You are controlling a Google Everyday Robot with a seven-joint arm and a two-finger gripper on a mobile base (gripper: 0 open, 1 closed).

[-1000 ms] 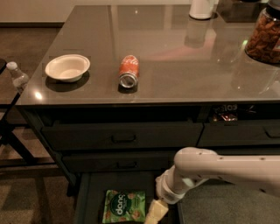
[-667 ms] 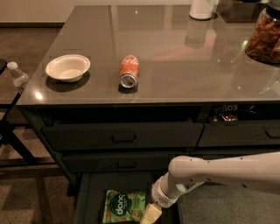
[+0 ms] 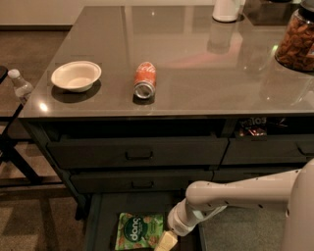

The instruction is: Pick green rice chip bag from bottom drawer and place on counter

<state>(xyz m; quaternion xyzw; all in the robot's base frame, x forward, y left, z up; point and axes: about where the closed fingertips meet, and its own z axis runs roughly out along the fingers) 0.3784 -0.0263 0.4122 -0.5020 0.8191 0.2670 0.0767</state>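
The green rice chip bag (image 3: 139, 231) lies flat in the open bottom drawer (image 3: 103, 220), at the bottom middle of the camera view. Its dark green round logo faces up. My gripper (image 3: 166, 242) reaches down from the white arm on the right and sits at the bag's right edge, low in the drawer. Only a pale finger shows at the frame's bottom edge. The counter (image 3: 196, 68) spreads above the drawers, glossy and grey-brown.
On the counter lie a red soda can (image 3: 144, 80) on its side and a white bowl (image 3: 76, 75). A jar of nuts (image 3: 297, 41) and a white container (image 3: 226, 10) stand at the back right. A water bottle (image 3: 20, 86) stands at the left.
My arm has moved left and lower into the drawer, bringing the gripper closer to the bag's right edge. The bag has not moved.
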